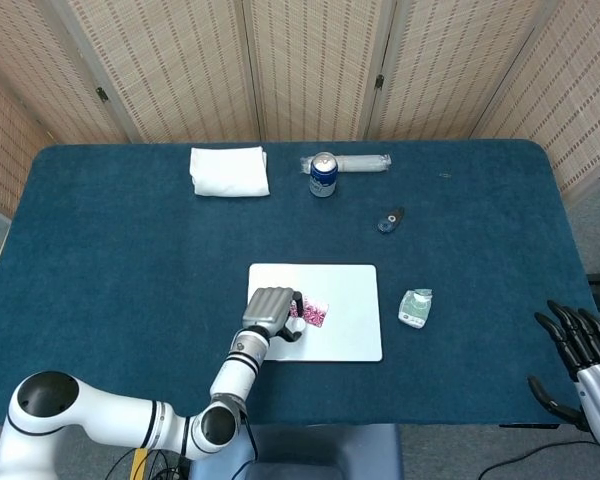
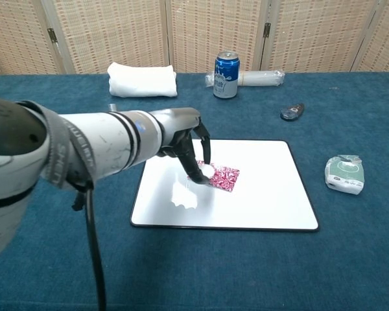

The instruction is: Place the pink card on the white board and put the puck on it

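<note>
Holding the white puck (image 2: 203,172) over the pink card (image 2: 222,177), the left hand (image 2: 189,146) hovers; card's long axis runs left-right.

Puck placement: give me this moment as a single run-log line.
left hand: holds white puck over pink card | card: on white board | right hand: open, at table's front right corner

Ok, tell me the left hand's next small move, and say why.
Probably lower the puck onto the pink card and let go. The card already lies on the white board, and the left hand holds the puck at the card's left end, so only setting it down seems left. Whether the puck already touches the card cannot be told.
</note>
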{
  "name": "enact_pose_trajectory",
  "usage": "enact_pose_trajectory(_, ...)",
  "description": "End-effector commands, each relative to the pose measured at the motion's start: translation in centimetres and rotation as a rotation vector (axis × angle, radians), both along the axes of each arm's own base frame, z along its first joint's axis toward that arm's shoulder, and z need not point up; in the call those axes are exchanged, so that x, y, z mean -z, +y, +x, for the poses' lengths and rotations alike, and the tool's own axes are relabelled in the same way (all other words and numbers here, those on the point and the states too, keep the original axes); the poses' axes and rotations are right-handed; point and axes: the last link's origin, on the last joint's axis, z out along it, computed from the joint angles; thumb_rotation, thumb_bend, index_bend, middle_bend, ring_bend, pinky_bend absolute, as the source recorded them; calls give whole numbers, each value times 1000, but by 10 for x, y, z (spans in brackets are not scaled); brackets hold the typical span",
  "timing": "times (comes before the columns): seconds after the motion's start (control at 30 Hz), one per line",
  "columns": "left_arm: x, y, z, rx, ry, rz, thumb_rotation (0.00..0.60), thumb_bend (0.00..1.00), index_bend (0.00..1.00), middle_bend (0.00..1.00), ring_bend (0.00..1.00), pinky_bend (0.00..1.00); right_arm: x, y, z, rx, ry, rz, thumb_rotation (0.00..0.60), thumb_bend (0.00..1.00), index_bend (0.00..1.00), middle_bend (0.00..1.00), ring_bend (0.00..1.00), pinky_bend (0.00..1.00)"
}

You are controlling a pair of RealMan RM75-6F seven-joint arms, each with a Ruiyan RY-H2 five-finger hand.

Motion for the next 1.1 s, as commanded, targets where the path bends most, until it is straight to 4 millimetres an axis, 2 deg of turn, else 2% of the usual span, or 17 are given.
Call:
enact_pose_trajectory(0.03,8,2,11,5,-16,-20,600,307,567,1000,1000,1000,-4,3,-1,8,0,-20,600,261,52,0,0,0)
enact_pose_trajectory(0.4,26,15,24,26,-32,-48,600,306,568,1000,1000,1000,-8,6,-2,19,1,-56,600,261,51,0,0,0)
enact_pose_trajectory(0.7,28,34,18,-8,-53,-44,600,307,568,1000,1000,1000,-9,1,-5,41,5,-60,600,261,51,0,0,0)
enact_pose_trajectory(1.1,40,42,14,-29,-85,-70,600,306,566,1000,1000,1000,-11,1,-6,48,5,-72,600,261,52,0,0,0)
